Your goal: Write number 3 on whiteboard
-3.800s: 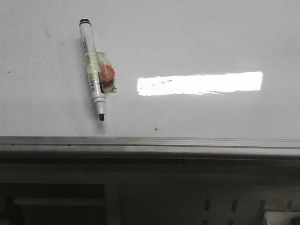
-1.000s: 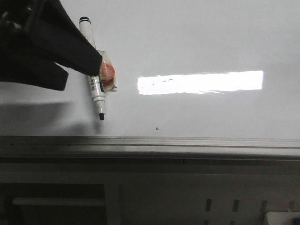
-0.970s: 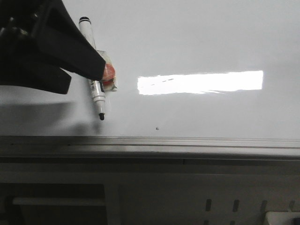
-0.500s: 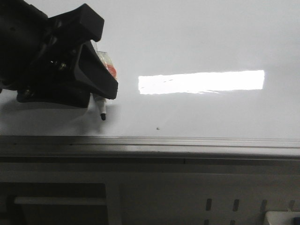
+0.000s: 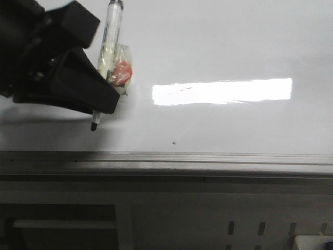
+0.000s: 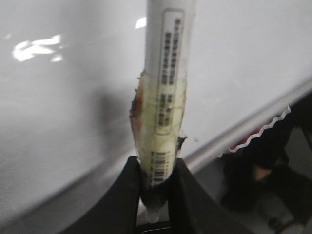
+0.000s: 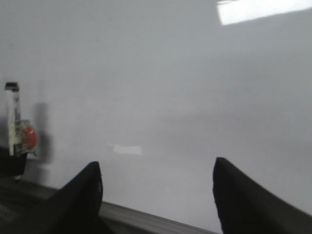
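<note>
Pinching a white marker (image 5: 110, 49) low on its barrel, the left gripper (image 5: 101, 104) is seen at the left of the whiteboard (image 5: 218, 41) — fingers (image 6: 126, 190) pressed against the taped, labelled section. The marker is tilted, black tip (image 5: 93, 126) pointing down toward the near silver rail (image 5: 208, 158), cap end up and far. A red-and-clear tape wad (image 5: 121, 73) is stuck to the barrel. No drawn 3 can be made out on the board. The right gripper (image 7: 156, 195) is held spread — nothing between its fingers — over bare board near the rail. A bright glare strip (image 5: 221, 91) lies to the right.
</note>
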Tool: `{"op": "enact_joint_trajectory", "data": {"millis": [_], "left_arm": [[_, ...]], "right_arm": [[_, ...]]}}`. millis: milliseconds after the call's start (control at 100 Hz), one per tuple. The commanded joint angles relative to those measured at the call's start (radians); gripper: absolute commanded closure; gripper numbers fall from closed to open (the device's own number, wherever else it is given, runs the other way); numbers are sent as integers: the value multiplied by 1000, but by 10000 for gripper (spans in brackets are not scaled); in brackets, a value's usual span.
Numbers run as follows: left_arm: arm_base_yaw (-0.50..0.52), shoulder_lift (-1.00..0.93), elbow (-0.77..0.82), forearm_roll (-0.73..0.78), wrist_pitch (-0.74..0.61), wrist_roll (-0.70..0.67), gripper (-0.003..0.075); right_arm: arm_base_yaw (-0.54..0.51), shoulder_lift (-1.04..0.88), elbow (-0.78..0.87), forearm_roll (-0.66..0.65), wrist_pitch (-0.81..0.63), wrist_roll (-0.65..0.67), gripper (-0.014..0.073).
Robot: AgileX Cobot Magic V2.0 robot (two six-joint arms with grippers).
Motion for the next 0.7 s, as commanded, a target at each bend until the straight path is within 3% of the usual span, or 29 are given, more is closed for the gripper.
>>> {"op": "enact_joint_trajectory", "data": {"millis": [0,110,220,410,530,690], "left_arm": [[-28,-79,-41,-10,98,208,740],[-67,-136,-62,-5,281,506,741],[-104,-183,-61,23,349,701,741],[-124,-221,-61,171,350,707,741],[-124,-226,-61,176,350,707,741],[-124,-226,-61,176,344,707,741]], "right_arm": [[46,53,-92,128,5,-238,157],[108,150,-185,275,134,-476,157],[176,264,-269,357,264,-590,157],[328,423,-395,375,347,-640,155],[448,474,-437,375,276,-729,154],[584,527,-442,343,143,-752,154]]}}
